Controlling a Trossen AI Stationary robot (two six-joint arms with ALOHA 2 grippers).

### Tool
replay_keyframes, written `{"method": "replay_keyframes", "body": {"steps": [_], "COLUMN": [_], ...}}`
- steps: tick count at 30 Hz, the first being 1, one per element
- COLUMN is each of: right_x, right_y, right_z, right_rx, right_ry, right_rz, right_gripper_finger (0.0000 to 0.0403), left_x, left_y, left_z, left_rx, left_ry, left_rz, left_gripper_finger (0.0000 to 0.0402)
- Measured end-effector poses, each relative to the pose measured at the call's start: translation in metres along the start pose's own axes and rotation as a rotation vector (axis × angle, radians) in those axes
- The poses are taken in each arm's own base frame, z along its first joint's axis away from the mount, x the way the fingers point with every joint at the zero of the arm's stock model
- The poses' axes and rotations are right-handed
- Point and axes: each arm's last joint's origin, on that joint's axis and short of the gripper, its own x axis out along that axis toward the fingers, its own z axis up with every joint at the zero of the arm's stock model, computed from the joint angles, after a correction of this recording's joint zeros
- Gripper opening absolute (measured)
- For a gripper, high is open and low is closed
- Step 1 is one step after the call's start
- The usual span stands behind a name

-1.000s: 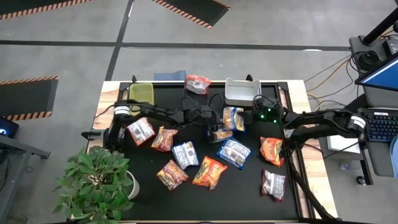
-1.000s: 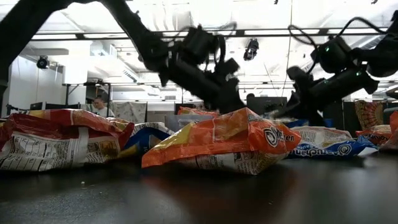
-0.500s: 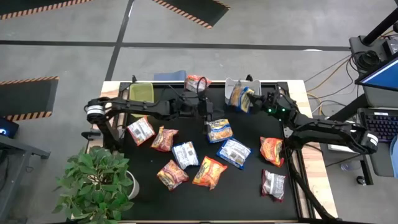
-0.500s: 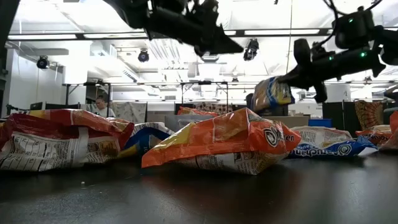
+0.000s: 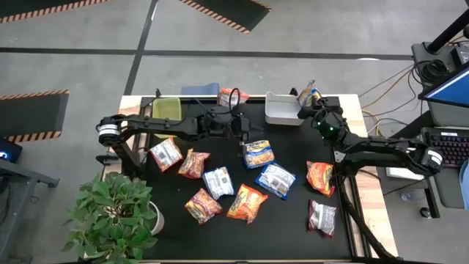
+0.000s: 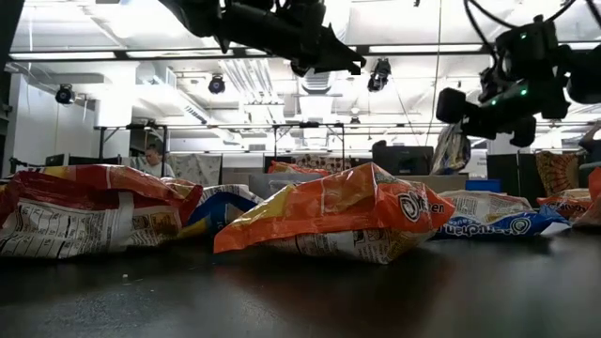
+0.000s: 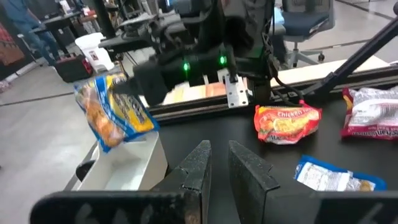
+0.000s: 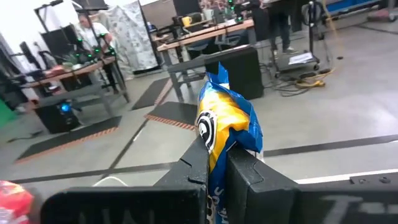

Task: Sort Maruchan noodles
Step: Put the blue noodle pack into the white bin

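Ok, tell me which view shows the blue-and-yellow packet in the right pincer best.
The left wrist view: the blue-and-yellow packet hangs whole and side-on above the white bin. The right wrist view shows only its top, pinched in the right pincer. High view shows it small; low view, dim and edge-on.

The blue-and-yellow packet [image 8: 227, 127] is seen to be of thin, glossy, crinkled plastic film, as are the orange packet [image 6: 329, 221] and the other noodle packets [image 5: 249, 180], on whose creases light is caught. The table top [image 5: 293, 220] is covered in a smooth matt black surface, faintly reflective at a low angle, and is edged with pale bare wood [image 5: 370, 220]. The white bin [image 7: 127, 168] appears to be smooth, matt hard plastic, and the fingers [image 7: 245, 177] of the left gripper [image 7: 217, 168] are of dull black plastic or coated metal.
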Motion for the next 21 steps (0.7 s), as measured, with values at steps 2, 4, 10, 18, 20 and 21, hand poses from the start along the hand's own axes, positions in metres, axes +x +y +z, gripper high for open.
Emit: {"method": "replay_keyframes", "body": {"steps": [2, 4, 10, 18, 20, 21], "right_x": [0.003, 0.006, 0.014, 0.023, 0.025, 0.027], "right_y": [0.002, 0.003, 0.006, 0.009, 0.011, 0.012], "right_z": [-0.004, -0.009, -0.017, -0.035, -0.037, -0.038], "right_rx": [-0.010, -0.013, -0.031, -0.099, -0.108, -0.115], "right_ry": [0.000, 0.000, -0.036, 0.010, 0.017, 0.019], "right_rz": [-0.007, -0.013, -0.044, -0.066, -0.068, -0.070], "right_gripper_finger": [0.0010, 0.0011, 0.0011, 0.0011, 0.0011, 0.0011], "left_x": [0.000, 0.000, 0.000, 0.000, 0.000, 0.000], "left_y": [0.000, 0.000, 0.000, 0.000, 0.000, 0.000], "left_z": [0.000, 0.000, 0.000, 0.000, -0.001, 0.000], "left_rx": [0.000, 0.000, -0.003, -0.003, -0.003, -0.003], "left_ry": [-0.004, -0.003, 0.002, 0.002, 0.002, 0.002], "left_rz": [0.001, 0.001, -0.001, -0.001, -0.001, -0.001], "left_gripper_finger": [0.0037, 0.0037, 0.0037, 0.0037, 0.0037, 0.0037]}}
